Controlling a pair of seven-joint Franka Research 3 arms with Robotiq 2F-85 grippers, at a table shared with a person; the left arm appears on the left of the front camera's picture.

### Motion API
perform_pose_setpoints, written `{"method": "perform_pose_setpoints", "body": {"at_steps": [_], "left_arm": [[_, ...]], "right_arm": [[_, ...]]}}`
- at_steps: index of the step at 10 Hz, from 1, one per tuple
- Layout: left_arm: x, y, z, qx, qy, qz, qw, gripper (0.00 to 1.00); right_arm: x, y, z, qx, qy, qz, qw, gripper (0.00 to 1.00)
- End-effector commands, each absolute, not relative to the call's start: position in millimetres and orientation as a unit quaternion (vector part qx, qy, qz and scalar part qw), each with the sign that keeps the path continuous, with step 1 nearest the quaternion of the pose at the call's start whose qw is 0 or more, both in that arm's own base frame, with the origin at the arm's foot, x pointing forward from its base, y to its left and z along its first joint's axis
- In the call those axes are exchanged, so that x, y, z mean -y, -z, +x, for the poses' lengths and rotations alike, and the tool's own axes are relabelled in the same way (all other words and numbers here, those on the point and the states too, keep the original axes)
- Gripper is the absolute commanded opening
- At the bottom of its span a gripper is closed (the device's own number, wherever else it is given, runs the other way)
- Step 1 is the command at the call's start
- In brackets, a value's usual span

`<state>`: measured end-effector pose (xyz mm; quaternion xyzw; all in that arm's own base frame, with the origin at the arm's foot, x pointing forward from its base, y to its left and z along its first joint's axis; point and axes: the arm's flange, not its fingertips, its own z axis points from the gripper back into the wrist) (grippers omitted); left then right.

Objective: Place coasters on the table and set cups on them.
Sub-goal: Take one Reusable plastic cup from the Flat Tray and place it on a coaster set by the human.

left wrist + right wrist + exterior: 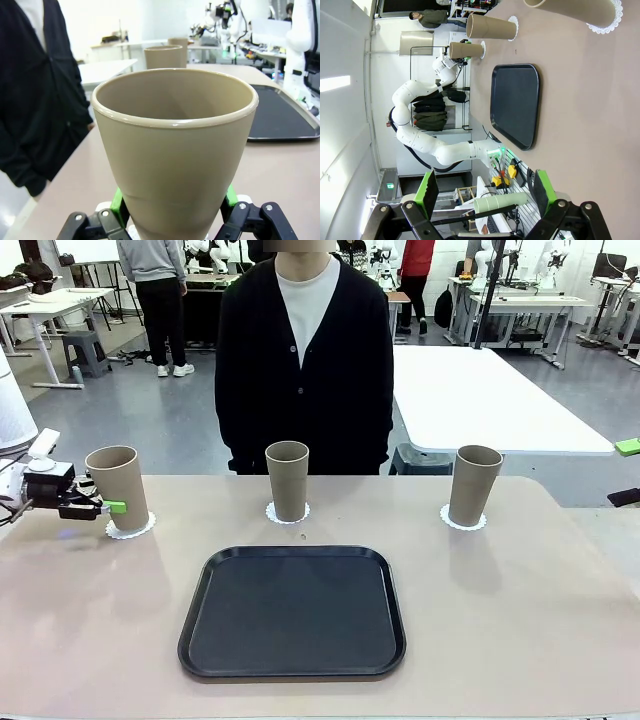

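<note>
Nearest you, the black tray (292,612) lies bare on the tan surface (520,620), so nothing is left on it to set out. Behind it you have three cups in a row, each upright on its own white scalloped coaster: the left cup (118,488) on the left coaster (131,528), the middle cup (287,480) on the middle coaster (287,513), and the right cup (474,485) on the right coaster (463,520). Your left pincer (112,506) is clamped around the lower part of the left cup, green pads (118,206) pressed on both sides. Your right pincer (485,192) stands wide with nothing between its fingers, well back from the cups. By my reading the task is all but finished: you only need to let go of the left cup and draw the arm away without tipping it. A person in a dark cardigan (305,370) stands at the far edge.
</note>
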<state>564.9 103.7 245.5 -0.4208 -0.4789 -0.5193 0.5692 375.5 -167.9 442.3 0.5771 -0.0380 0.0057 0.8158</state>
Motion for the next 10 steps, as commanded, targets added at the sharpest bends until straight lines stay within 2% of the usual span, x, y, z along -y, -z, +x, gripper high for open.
{"method": "perform_pose_setpoints", "body": {"at_steps": [1,10], "left_arm": [[-104.3,-248.2,572.2,0.479,0.511,-0.427,0.572,0.85],[-107.4,-240.9,577.7,0.464,0.507,-0.424,0.59,0.85]], "right_arm": [[167.7,-442.8,376.3,0.04,-0.01,0.577,0.816,1.0],[167.7,-442.8,376.3,0.04,-0.01,0.577,0.816,1.0]]}}
